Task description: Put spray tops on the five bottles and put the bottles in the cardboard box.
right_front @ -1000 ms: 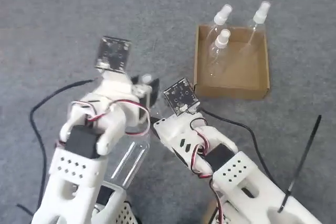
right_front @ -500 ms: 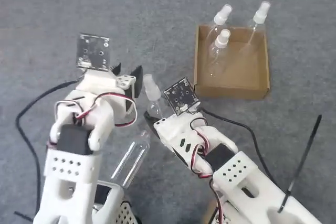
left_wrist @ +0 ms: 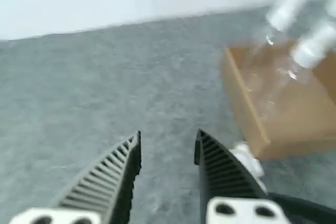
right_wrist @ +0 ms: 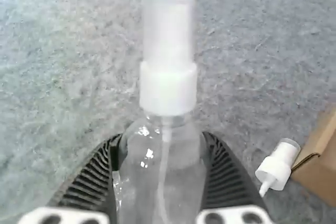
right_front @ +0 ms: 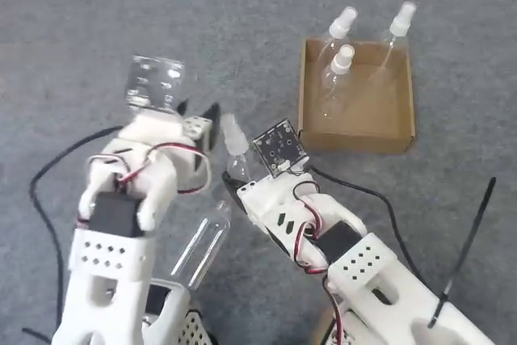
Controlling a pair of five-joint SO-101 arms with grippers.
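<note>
Clear bottle lay on the grey carpet between the arms, well short of the cardboard box. Right gripper was clamped round a held bottle with its spray top on, near the box. Loose spray top lay just beside the box. Left gripper was partway open and empty, farther from the box. Three topped bottles lay inside the box.

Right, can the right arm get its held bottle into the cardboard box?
Probably yes: the right gripper grips the capped bottle, the cardboard box lies close by, a loose spray top near its corner, and bare floor shows beside its three bottles.
</note>
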